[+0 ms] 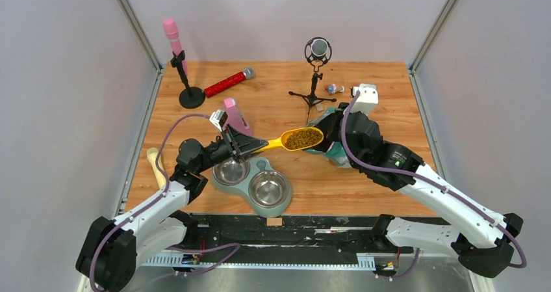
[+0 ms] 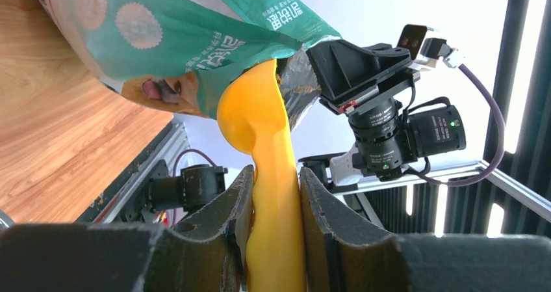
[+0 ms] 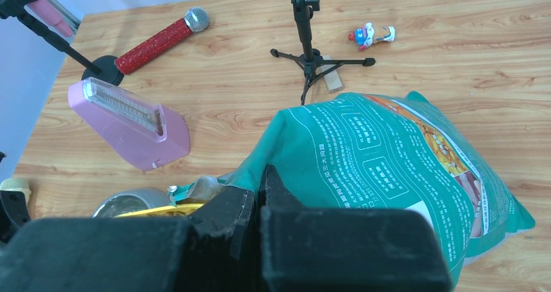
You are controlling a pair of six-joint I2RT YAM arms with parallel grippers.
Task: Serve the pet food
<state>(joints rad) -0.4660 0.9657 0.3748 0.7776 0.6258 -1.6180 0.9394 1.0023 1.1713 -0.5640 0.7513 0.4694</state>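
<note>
The wooden counter (image 1: 368, 73) carries a teal bag (image 3: 377, 168) standing at centre right. The right gripper (image 3: 258, 188) is pinched shut on the bag's top edge beside its open mouth. Toward the near edge sits a grey-green feeder (image 1: 251, 177) with two steel bowls, both looking bare. The left gripper (image 2: 274, 175) is clamped on the handle of a yellow scoop (image 1: 271, 144), one finger pressing each side. The scoop is held roughly level above the counter, with its cup just outside the bag's mouth. The pet food (image 1: 302, 138) fills that cup in a brown heap. It lies at the far end of the handle from the left gripper, between the two grippers and up and to the right of the feeder.
</note>
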